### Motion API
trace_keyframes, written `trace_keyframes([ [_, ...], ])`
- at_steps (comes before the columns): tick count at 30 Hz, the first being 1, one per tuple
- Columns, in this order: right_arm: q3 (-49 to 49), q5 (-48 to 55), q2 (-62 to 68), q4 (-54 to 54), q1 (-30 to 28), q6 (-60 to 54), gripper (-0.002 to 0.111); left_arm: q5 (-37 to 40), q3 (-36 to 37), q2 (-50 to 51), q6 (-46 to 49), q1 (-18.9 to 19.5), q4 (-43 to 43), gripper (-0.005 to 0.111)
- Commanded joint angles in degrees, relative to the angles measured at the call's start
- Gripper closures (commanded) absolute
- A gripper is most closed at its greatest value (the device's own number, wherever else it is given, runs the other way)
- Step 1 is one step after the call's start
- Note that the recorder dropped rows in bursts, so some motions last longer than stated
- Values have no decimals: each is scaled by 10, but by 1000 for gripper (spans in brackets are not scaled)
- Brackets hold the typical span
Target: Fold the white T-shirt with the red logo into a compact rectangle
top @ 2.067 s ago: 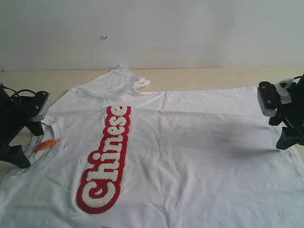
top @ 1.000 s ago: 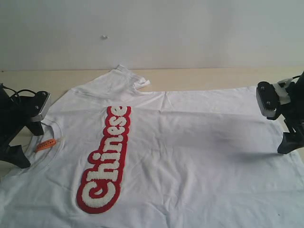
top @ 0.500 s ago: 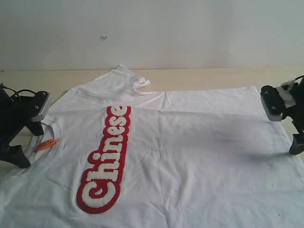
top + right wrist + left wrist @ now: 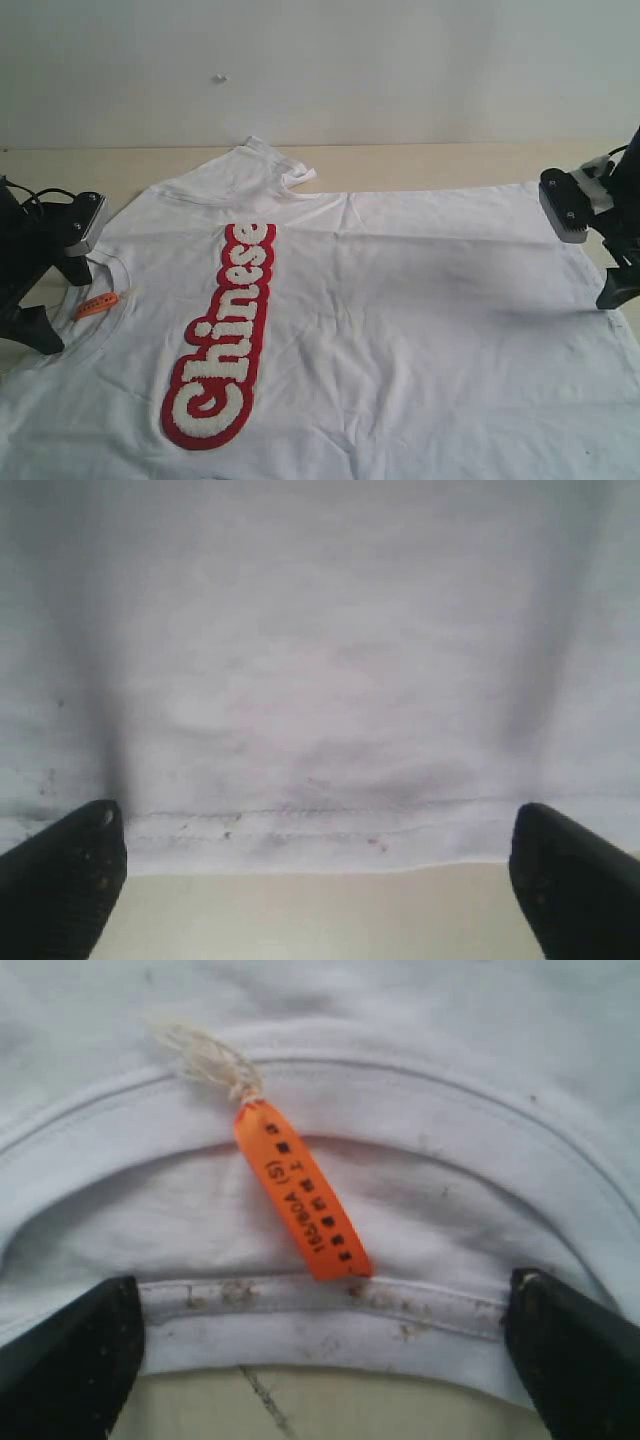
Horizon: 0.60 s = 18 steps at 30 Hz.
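The white T-shirt lies spread flat on the table, chest up, with its neck to the left and its hem to the right. The red logo runs along its left half. My left gripper stands open at the collar. In the left wrist view its gripper straddles the ribbed neck edge just below the orange tag, and nothing is pinched. My right gripper is open at the hem. In the right wrist view that gripper spans the stitched hem edge, apart from it.
A sleeve is bunched at the shirt's far side. Bare pale tabletop runs behind the shirt up to a white wall. Table surface shows just outside the hem, and also outside the collar.
My right gripper drifted right toward the hem edge, then came back slightly left and up. The left gripper and the shirt have not moved.
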Motion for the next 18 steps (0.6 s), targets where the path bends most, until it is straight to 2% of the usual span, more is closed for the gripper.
trace_keyframes([
  [1,-7,20,6,-10,0,9,3,-5,8,11,0,0,-2,12],
  [18,-7,17,26,-11,0,18,3,-5,8,11,0,0,-2,12],
])
